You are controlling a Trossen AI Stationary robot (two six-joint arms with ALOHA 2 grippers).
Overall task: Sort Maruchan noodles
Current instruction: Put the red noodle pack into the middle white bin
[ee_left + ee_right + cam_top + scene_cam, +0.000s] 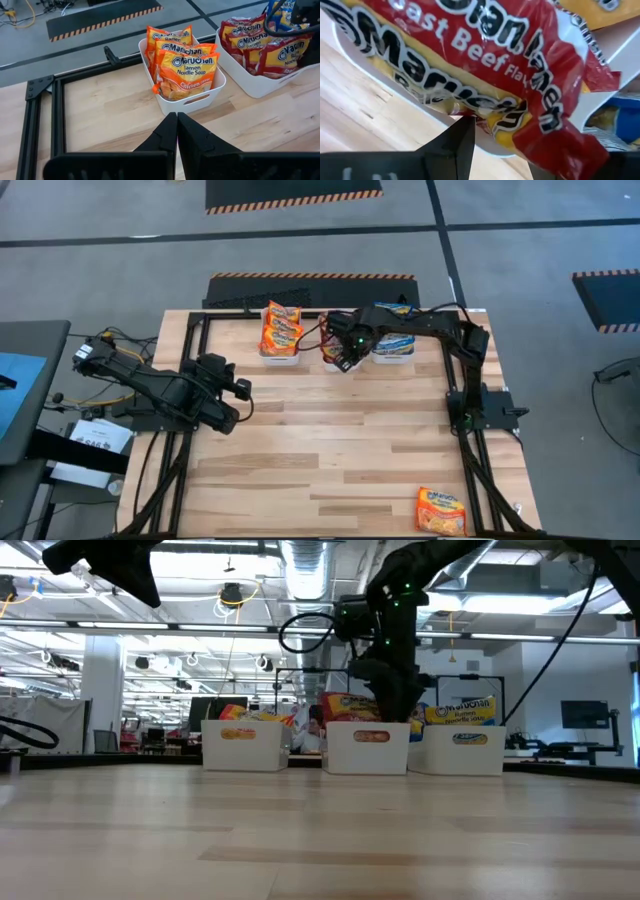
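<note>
A pale butcher-block tabletop [330, 440] framed by black rails carries three white bins in a row along its far edge: a left bin [279, 356] stacked with orange noodle packets [281, 328], a middle bin [368, 748] and a right bin [394, 356]. A lone orange packet [442, 510] lies flat near the front right corner, well apart from the bins.

Your right pincer [343, 356] hangs over the middle bin [334, 360], with the orange-packet bin [279, 352] on one side and the blue-packet bin [394, 354] on the other; one orange packet [442, 511] lies well apart at the table [320, 450] edge.
</note>
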